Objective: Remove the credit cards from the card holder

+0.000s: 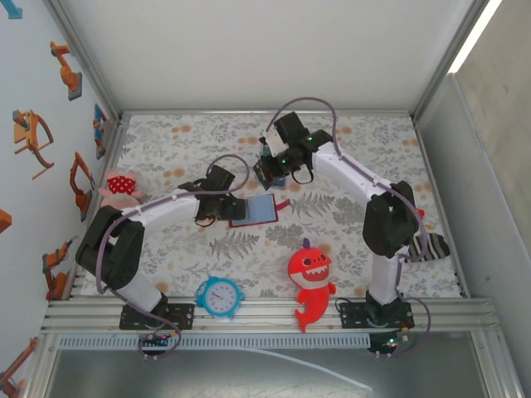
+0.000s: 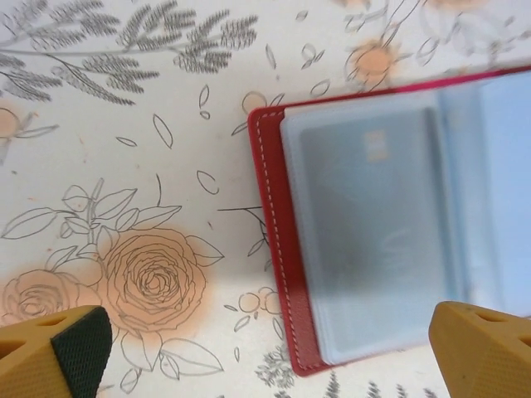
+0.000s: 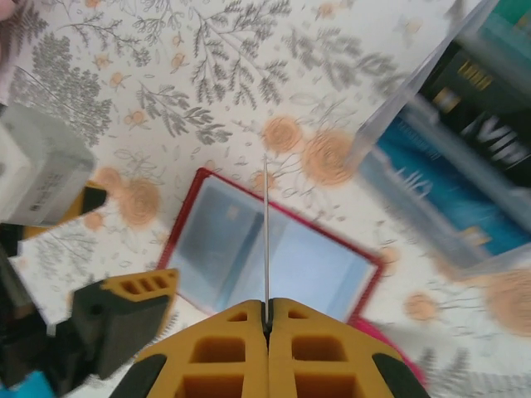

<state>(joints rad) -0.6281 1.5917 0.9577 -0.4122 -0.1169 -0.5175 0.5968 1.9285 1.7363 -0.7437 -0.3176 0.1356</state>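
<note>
My right gripper (image 3: 267,319) is pressed together on a credit card (image 3: 265,232) held edge-on over the open card holder (image 1: 253,210) on the worktop (image 1: 365,149), my left gripper (image 2: 265,356) spread beside its red edge: I judge the thin pinch may slip, or the unpinned holder drag when I pull the sleeved card (image 2: 365,215).

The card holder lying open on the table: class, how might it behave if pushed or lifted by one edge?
The card holder lies flat and thin on the table, so it would probably slide rather than tip. Open like a book with clear sleeves, it would likely flop if lifted by one edge.
</note>
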